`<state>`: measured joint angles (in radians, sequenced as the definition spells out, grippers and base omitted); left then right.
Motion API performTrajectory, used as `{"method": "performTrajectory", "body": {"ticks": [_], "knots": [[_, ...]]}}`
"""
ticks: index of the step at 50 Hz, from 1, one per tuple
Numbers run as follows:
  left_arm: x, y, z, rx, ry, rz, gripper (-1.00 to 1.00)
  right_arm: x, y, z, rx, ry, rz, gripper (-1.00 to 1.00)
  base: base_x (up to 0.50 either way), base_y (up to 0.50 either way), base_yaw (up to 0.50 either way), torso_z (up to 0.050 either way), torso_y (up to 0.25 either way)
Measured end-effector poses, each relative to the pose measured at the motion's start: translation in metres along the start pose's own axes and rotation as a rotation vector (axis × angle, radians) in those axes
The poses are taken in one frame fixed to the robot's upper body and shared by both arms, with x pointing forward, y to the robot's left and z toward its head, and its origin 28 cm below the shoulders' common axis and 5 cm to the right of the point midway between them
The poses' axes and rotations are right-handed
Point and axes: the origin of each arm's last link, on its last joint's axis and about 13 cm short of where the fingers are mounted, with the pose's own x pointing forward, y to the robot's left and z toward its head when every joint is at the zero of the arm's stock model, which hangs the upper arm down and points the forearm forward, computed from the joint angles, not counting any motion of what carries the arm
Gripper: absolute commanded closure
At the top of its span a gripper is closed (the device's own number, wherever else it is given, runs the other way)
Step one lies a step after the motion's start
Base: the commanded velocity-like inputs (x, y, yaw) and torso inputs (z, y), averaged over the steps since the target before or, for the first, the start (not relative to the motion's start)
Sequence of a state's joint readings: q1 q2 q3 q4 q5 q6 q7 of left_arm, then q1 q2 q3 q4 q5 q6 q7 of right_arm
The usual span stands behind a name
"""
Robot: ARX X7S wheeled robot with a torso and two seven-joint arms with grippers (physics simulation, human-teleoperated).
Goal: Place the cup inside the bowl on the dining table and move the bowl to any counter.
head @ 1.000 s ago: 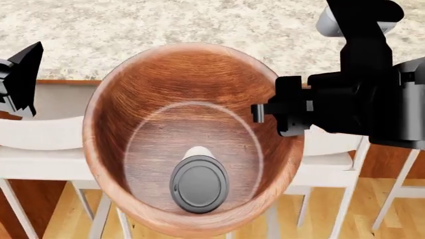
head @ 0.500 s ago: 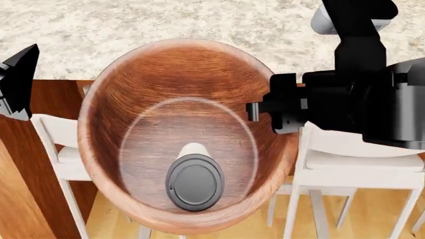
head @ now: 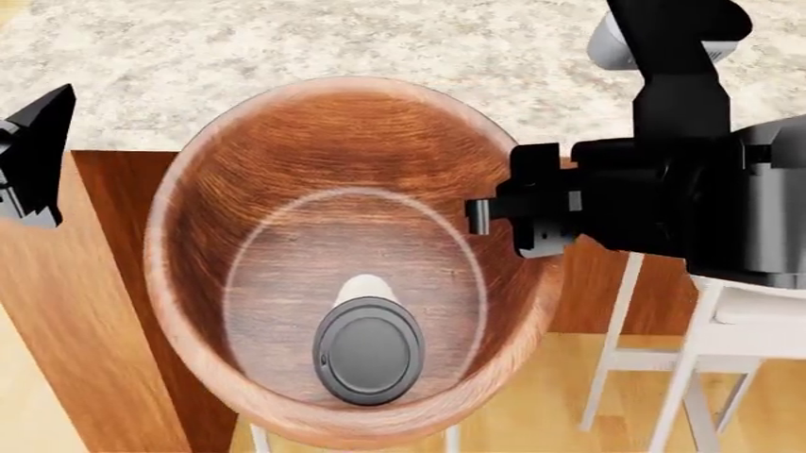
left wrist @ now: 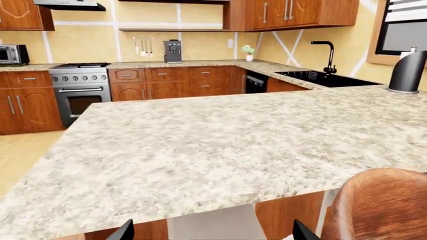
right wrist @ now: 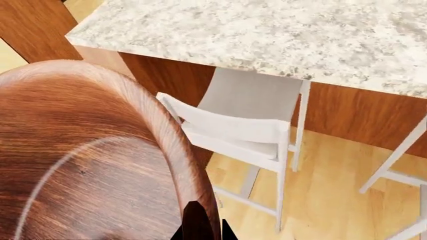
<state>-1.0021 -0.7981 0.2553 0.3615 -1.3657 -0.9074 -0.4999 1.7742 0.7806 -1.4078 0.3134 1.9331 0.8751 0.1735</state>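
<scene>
The reddish-brown wooden bowl (head: 340, 179) hangs in the air, off the pale granite dining table (head: 315, 47), over the floor and the table's wood base. The cream cup (head: 369, 351) with its dark grey lid stands inside it, near the bowl's close wall. My right gripper (head: 485, 215) is shut on the bowl's right rim; in the right wrist view its fingers (right wrist: 197, 225) pinch the bowl (right wrist: 80, 150) wall. My left gripper (left wrist: 212, 235) is open and holds nothing, left of the bowl (left wrist: 383, 205), with the dining table (left wrist: 200, 145) ahead of it.
White chairs (right wrist: 247, 130) (head: 724, 330) stand against the table's wood panel base (head: 89, 283). In the left wrist view a counter (left wrist: 200, 64) with a stove (left wrist: 79, 87) runs along the far wall, and a black sink and tap (left wrist: 323, 75) lie to the right.
The table edge, wood base and chairs have slid to the right in the head view. The bowl with the cup stays in my right gripper. The left gripper has held its pose.
</scene>
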Motion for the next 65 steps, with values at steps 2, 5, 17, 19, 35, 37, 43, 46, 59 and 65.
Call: {"method": "performTrajectory", "body": {"ticks": [2,5,17,19,35,37,43,46,59,65], "knots": [[-0.0005,0.0003,-0.0001,-0.001,0.0,0.0,-1.0,0.0002,0.0001,-0.0002,0.0,0.0,0.001,1.0,0.0,0.5,0.0,0.0,0.0],[-0.0007,0.0004,-0.0004,-0.001,0.0,0.0,-1.0,0.0005,0.0003,-0.0007,-0.001,0.001,0.002,1.0,0.0,0.5,0.0,0.0,0.0],[-0.001,0.0004,-0.001,-0.003,0.0,0.001,-1.0,0.0004,0.0009,-0.0012,-0.002,0.001,0.005,1.0,0.0,0.5,0.0,0.0,0.0],[-0.0012,0.0005,-0.0009,-0.003,-0.001,0.001,-1.0,0.0003,0.0008,-0.0013,-0.001,0.001,0.004,1.0,0.0,0.5,0.0,0.0,0.0],[-0.0003,0.0,0.0001,-0.001,-0.002,-0.001,-1.0,-0.0003,-0.0001,-0.0022,0.001,0.0,0.002,1.0,0.0,0.5,0.0,0.001,0.0],[-0.0003,0.0,0.0005,-0.001,-0.002,-0.002,-1.0,-0.0004,-0.0001,-0.0024,0.002,-0.001,0.002,1.0,0.0,0.5,0.0,0.0,0.0],[0.0005,-0.0004,0.0008,0.0,-0.001,-0.006,-1.0,-0.0006,-0.0002,-0.0029,0.002,0.0,0.002,1.0,0.0,0.5,0.0,0.0,0.0],[0.0008,-0.0006,0.0009,0.0,-0.001,-0.007,-1.0,-0.0007,-0.0002,-0.0031,0.003,0.001,0.002,1.0,0.0,0.5,0.0,0.0,0.0],[0.0008,-0.0007,0.0005,0.001,0.0,-0.009,-1.0,-0.0001,-0.0005,-0.0042,0.005,0.002,0.003,1.0,0.0,0.5,0.0,0.0,0.0],[0.0009,-0.0009,0.0004,0.001,0.001,-0.01,-1.0,-0.0001,-0.0005,-0.0041,0.007,0.0,0.005,1.0,0.0,0.5,0.0,0.002,0.0]]}}
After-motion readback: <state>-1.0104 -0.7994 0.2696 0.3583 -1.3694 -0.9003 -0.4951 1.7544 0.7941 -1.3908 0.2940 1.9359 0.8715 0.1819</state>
